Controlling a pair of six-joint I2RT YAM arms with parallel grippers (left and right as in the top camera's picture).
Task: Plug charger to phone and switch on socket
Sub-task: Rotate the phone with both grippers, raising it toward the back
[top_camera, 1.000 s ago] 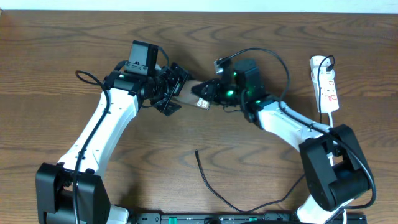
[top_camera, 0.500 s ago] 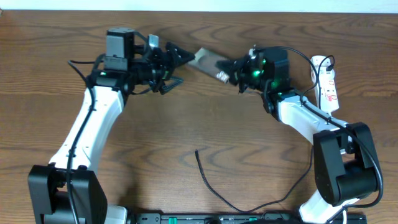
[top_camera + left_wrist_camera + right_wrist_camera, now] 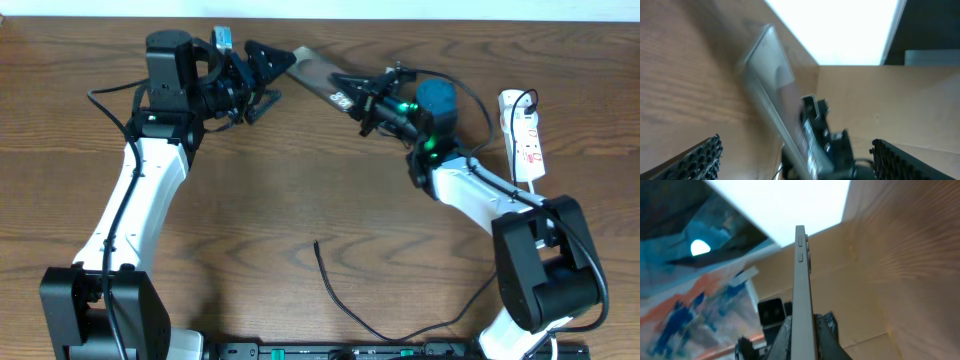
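– Two tools, overhead view: what does each hold?
– My right tool (image 3: pixel 362 100) is clamped on the phone (image 3: pixel 318 76), near the bench's (image 3: pixel 300 180) far edge. My left tool (image 3: pixel 266 76) stands wide, gripping nothing, its fingers (image 3: pixel 699 159) just beside the phone's free end.
– And the charger (image 3: pixel 335 292), the socket (image 3: pixel 526 135)?
– The charger lies loose toward the near edge, plug tip free; the socket lies at far right, well apart.

Wood-grain table (image 3: pixel 250 210), two items flat on it.
Black charger (image 3: pixel 330 285) cable front centre; white socket (image 3: pixel 527 138) far right, well apart.
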